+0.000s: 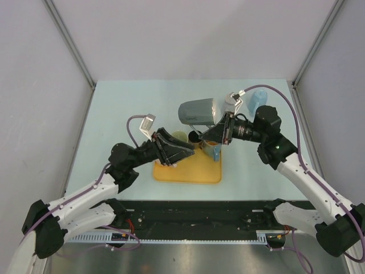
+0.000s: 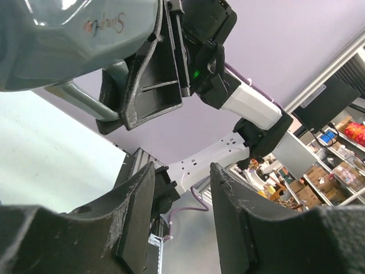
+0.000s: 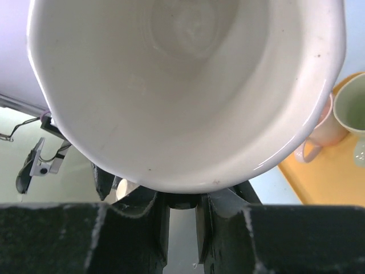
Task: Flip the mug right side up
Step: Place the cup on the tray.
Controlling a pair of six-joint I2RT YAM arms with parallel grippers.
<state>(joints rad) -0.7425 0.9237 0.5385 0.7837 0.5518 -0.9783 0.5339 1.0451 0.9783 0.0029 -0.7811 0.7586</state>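
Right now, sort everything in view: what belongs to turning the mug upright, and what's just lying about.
Job: grey mug; right gripper holding it.
Lying about: yellow tray, green cup, pink mug, blue cup.

Both arms bend inward to meet at the middle, the left claw [image 2: 182, 197] angled upward with jaws parted and empty, the right claw [image 1: 210, 135] raised opposite, clamped on the mug [image 1: 197, 111].
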